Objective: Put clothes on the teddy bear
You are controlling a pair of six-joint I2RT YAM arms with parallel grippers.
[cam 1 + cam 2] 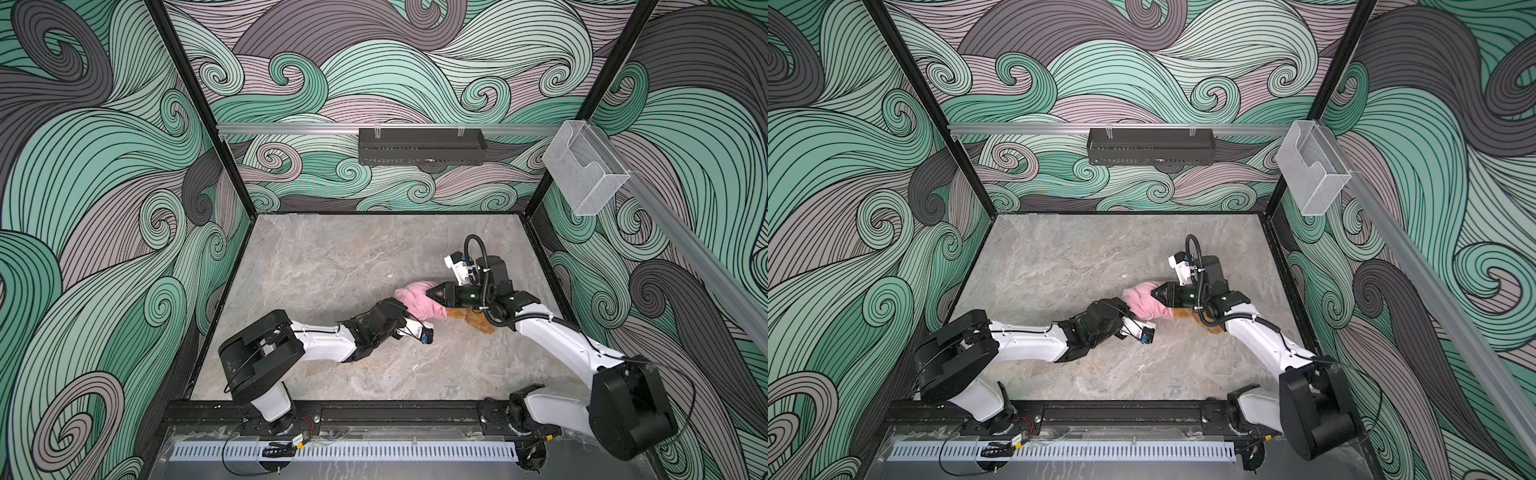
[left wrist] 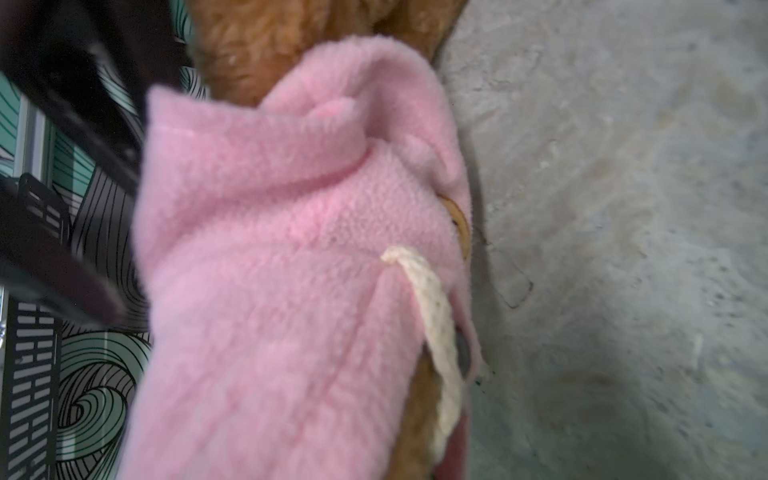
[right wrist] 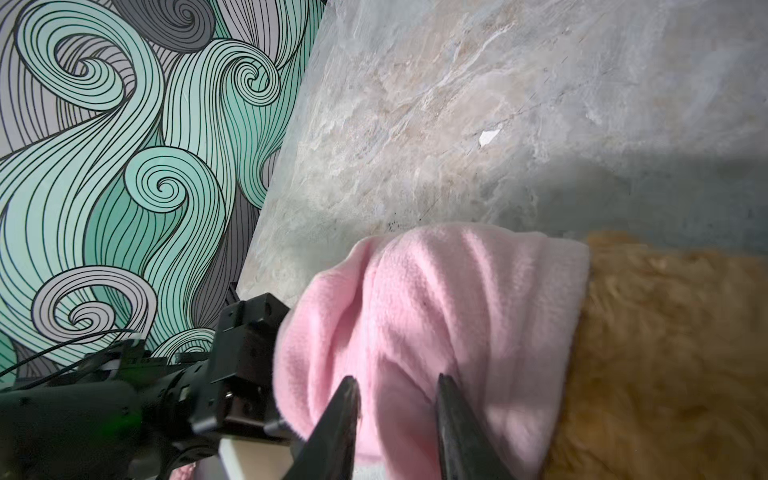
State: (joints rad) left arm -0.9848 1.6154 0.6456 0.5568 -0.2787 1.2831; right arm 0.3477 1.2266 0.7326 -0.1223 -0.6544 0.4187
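Teddy bear (image 1: 478, 322) lying on the marble worktop (image 1: 332, 257), pink fleece garment (image 1: 417, 305) covering its upper half, right pincer (image 3: 397, 390) part open at the fleece, left pincer pressed together at the garment's other end.

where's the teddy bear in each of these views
Top views: teddy bear right of centre, under the right arm.
Left wrist: brown fur beyond the pink garment.
Right wrist: fur at the frame's edge.
Shared landmark: pink garment.
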